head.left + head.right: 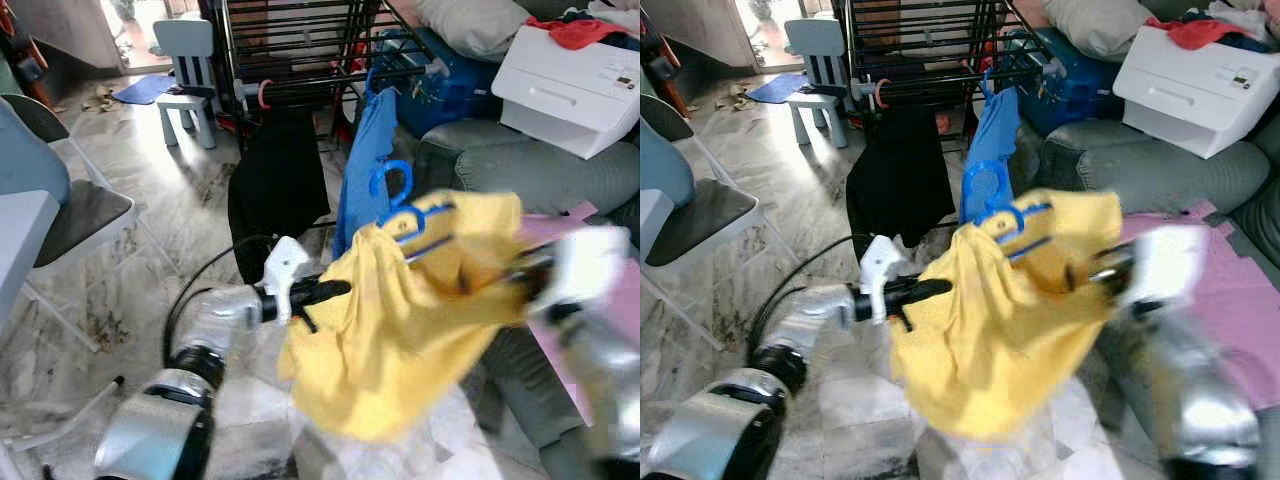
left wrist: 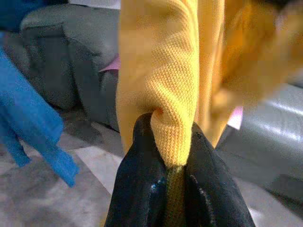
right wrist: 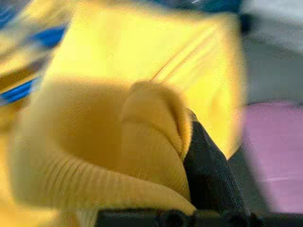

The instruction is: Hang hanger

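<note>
Nearest, left gripper (image 1: 325, 292) clamped on a fold of the yellow knit shirt (image 1: 400, 330); pinch plain in the left wrist view, cloth bunched between both black fingers (image 2: 142, 189). Right gripper (image 1: 520, 268) blurred, reaching into the shirt's other side; cloth wrapped over one finger (image 3: 208, 175) in the right wrist view, so probably gripping, yet impossible to tell for certain. Shirt stretched between both arms, held up over the marble floor (image 1: 150, 200), with a blue plastic hanger (image 1: 400, 205) threaded through its neck and the hook standing clear above the cloth.

For the step in hand, probably pulling the shirt over the hanger's right arm: best to keep the hook upright and free, hold the cloth taut enough that the hanger cannot slip out, then raise and lower the hook over the bar of the black drying rack (image 1: 300, 50) beyond.

Just behind, a blue garment (image 1: 365, 160) and a black garment (image 1: 280, 190) already hanging from that rack, crowding the near rail; a gap between them needed. Grey sofa (image 1: 520, 170) close on the right, white printer (image 1: 570, 85) on top, folding chair (image 1: 70, 215) left, pale blue child's chair (image 1: 188, 75) farther back.
</note>
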Motion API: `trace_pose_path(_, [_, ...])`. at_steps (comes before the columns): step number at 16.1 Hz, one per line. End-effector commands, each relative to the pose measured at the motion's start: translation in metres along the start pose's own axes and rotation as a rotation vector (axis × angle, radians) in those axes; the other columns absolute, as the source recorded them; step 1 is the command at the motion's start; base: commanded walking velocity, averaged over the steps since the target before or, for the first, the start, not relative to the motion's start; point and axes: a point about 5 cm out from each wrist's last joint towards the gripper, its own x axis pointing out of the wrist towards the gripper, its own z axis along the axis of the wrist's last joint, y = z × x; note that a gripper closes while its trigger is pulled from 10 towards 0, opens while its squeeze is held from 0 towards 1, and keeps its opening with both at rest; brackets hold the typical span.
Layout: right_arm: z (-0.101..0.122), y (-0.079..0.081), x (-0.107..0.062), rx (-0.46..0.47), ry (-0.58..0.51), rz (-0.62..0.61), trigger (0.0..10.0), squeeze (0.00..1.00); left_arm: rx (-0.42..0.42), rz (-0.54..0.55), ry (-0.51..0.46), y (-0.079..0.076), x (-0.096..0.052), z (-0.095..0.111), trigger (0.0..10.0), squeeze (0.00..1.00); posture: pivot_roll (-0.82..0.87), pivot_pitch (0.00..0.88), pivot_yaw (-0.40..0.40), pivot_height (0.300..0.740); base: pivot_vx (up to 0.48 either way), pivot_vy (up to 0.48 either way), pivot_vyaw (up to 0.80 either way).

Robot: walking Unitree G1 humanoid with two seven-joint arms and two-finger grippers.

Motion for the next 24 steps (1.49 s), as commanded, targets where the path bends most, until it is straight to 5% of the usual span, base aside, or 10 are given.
trace_pose_path(1, [-0.002,0.015,-0.001,-0.011,0.015,0.076,0.0,0.0,0.011,0.039,-0.033,0.004,0.002,0.009,0.0,0.0,-0.03,0.0,-0.018,0.74,0.0,0.0,0.0])
trace_pose_path(5, [-0.042,0.063,-0.02,-0.021,0.179,0.364,0.0,0.0,-0.014,0.114,-0.062,0.003,0.014,0.018,0.0,0.0,-0.03,0.0,-0.025,0.74,0.0,0.0,0.0])
trace_pose_path(8, [-0.059,0.064,-0.03,-0.055,0.251,0.405,0.0,0.0,-0.013,0.13,-0.054,0.003,0.016,0.019,0.0,0.0,-0.03,0.0,-0.025,0.74,0.0,0.0,0.0])
trace_pose_path(9, [-0.068,0.059,-0.033,-0.084,0.287,0.376,1.8,0.0,-0.011,0.123,-0.054,0.002,0.017,0.02,0.0,0.0,-0.03,0.0,-0.024,0.74,0.0,0.0,0.0])
trace_pose_path(10, [-0.079,0.048,-0.034,-0.158,0.329,0.315,10.0,0.0,-0.007,0.107,-0.056,0.001,0.018,0.022,0.0,0.0,-0.03,0.0,-0.023,0.74,0.0,0.0,0.0])
trace_pose_path(11, [-0.085,0.04,-0.035,-0.197,0.345,0.28,10.0,1.0,0.004,0.094,-0.059,0.001,0.018,0.024,0.0,0.0,-0.03,0.0,-0.022,0.74,0.0,0.0,0.0])
trace_pose_path(13, [-0.091,0.023,-0.041,-0.391,0.383,0.247,10.0,1.0,0.032,0.085,-0.055,0.004,0.018,0.029,0.0,0.0,-0.03,0.0,-0.021,0.74,0.0,0.0,0.0])
trace_pose_path(18, [-0.086,-0.009,-0.068,-0.578,0.441,0.271,10.0,1.0,0.077,0.117,-0.018,0.012,0.012,0.033,0.0,0.0,-0.03,0.0,-0.019,0.74,0.0,0.0,0.0])
trace_pose_path(20, [-0.08,-0.01,-0.07,-0.573,0.403,0.272,10.0,1.0,0.076,0.146,-0.011,0.015,0.012,0.033,0.0,0.0,-0.04,0.0,-0.015,0.74,0.0,0.0,0.0])
trace_pose_path(24, [-0.063,0.016,-0.072,-0.482,0.271,0.439,10.0,1.0,0.075,0.131,-0.017,0.013,0.013,0.034,0.0,0.0,-0.04,0.0,-0.012,0.74,0.0,0.0,0.0])
